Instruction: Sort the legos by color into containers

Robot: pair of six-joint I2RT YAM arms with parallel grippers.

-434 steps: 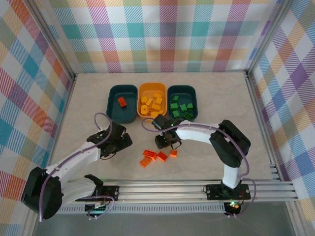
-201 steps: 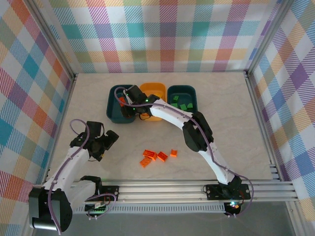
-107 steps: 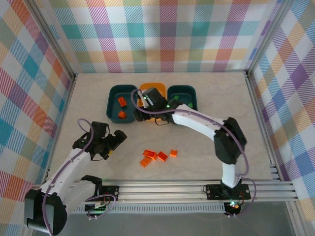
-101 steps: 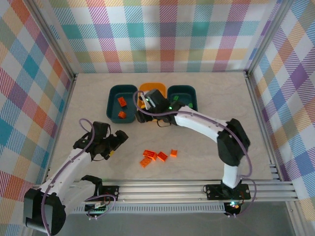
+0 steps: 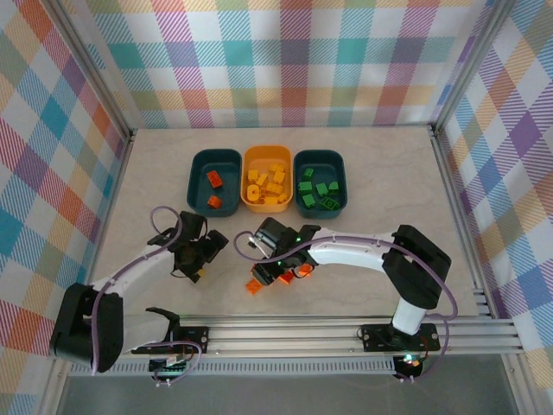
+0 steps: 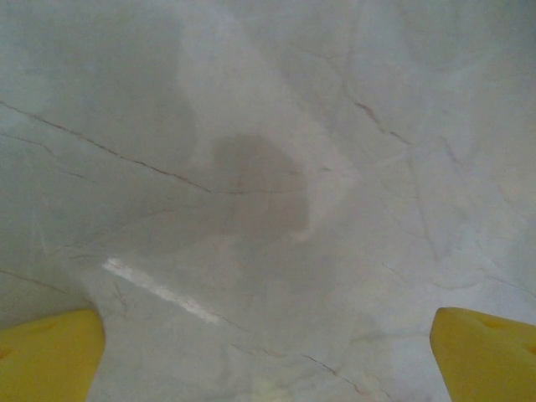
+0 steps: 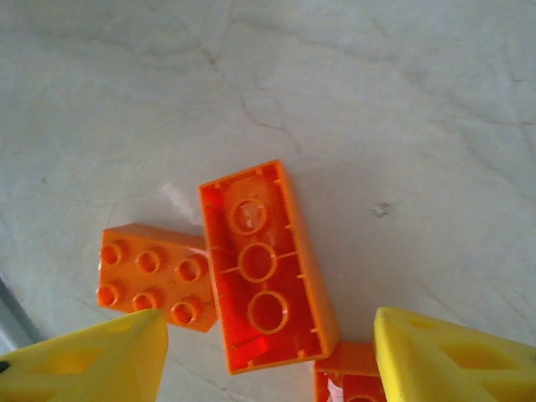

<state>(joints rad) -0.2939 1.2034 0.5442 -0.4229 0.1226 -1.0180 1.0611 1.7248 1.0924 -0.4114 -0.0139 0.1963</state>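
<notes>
Three orange-red legos lie on the table under my right gripper point(image 7: 272, 356), which is open. An upside-down lego point(image 7: 268, 268) sits between its yellow fingers point(image 7: 92, 360), a studs-up one point(image 7: 151, 276) lies to its left and a third point(image 7: 356, 377) pokes in at the bottom. From above, the right gripper point(image 5: 278, 266) hovers over this pile point(image 5: 253, 286). The left teal tub point(image 5: 200, 186) holds two orange-red legos, the yellow-orange tub point(image 5: 251, 160) yellow ones, the right teal tub point(image 5: 341, 186) green ones. My left gripper point(image 5: 207, 251) is open over bare table point(image 6: 268, 209).
The three tubs stand in a row at the back centre. Plaid walls close in the table on three sides, and a metal rail point(image 5: 302, 333) runs along the near edge. The two grippers are close together at the front centre.
My right arm has swung from the tubs back down to the orange-red pile, open. The left teal tub now holds two legos instead of one. The left gripper turned and lowered a little.
</notes>
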